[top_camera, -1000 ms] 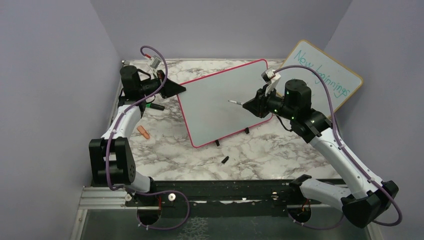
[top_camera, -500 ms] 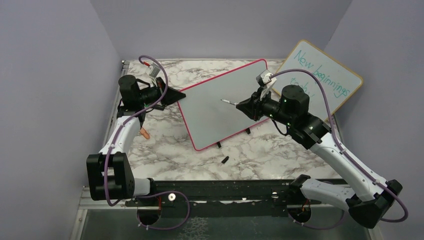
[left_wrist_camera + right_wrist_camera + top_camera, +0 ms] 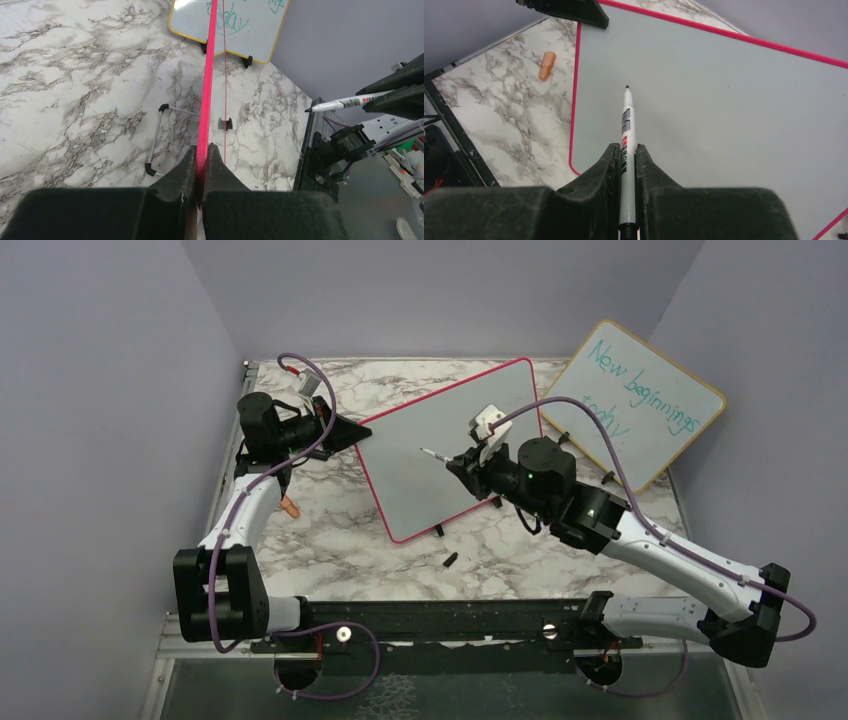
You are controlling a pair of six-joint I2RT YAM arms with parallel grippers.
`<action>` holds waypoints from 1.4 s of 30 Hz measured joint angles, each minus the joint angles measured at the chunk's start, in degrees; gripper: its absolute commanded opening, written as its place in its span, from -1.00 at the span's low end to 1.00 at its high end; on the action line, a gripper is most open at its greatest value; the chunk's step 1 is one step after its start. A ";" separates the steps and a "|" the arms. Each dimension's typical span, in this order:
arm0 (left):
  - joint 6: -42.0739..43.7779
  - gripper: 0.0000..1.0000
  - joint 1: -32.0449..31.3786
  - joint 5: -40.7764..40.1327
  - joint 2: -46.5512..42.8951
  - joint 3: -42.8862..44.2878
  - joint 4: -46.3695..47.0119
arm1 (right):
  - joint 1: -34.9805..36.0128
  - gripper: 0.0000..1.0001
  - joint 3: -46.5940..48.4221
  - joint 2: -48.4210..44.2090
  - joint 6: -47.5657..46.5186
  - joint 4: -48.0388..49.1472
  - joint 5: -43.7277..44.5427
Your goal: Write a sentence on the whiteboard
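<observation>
The whiteboard [image 3: 440, 435], white with a thin pink-red frame, stands tilted at mid-table. Its face [image 3: 724, 100] is blank, and no sentence is on it. My left gripper [image 3: 352, 426] is shut on the board's left edge, with the pink frame [image 3: 209, 65] pinched between its fingers [image 3: 202, 150]. My right gripper [image 3: 462, 462] is shut on a white marker [image 3: 626, 125] whose black tip points at the left half of the board. In the left wrist view the marker [image 3: 345, 103] hangs off to the side, clear of the board's face.
A wooden-framed board with teal writing [image 3: 640, 400] leans at the back right, and it also shows behind the whiteboard as the teal-lettered board [image 3: 235, 25]. A black cap [image 3: 450, 560] lies in front of the whiteboard's black feet [image 3: 436, 528]. A small orange piece [image 3: 290, 506] lies left of it.
My right arm has moved a little left over the whiteboard, carrying the marker from near the middle to just left of it. My left gripper has kept hold of the board's edge.
</observation>
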 measured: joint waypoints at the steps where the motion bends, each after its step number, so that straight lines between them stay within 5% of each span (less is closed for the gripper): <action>1: -0.04 -1.00 0.00 0.00 0.02 0.00 0.00 | 1.01 -0.99 0.00 0.59 -0.44 0.20 1.44; 24: 3.08 -1.00 -0.20 -2.14 -0.59 -0.02 -2.86 | 10.01 -0.99 1.18 8.83 -3.08 2.69 18.78; 42: 4.04 -1.00 -0.59 -2.84 -1.29 -0.02 -3.67 | 16.98 -0.99 14.19 22.99 -5.18 3.48 26.84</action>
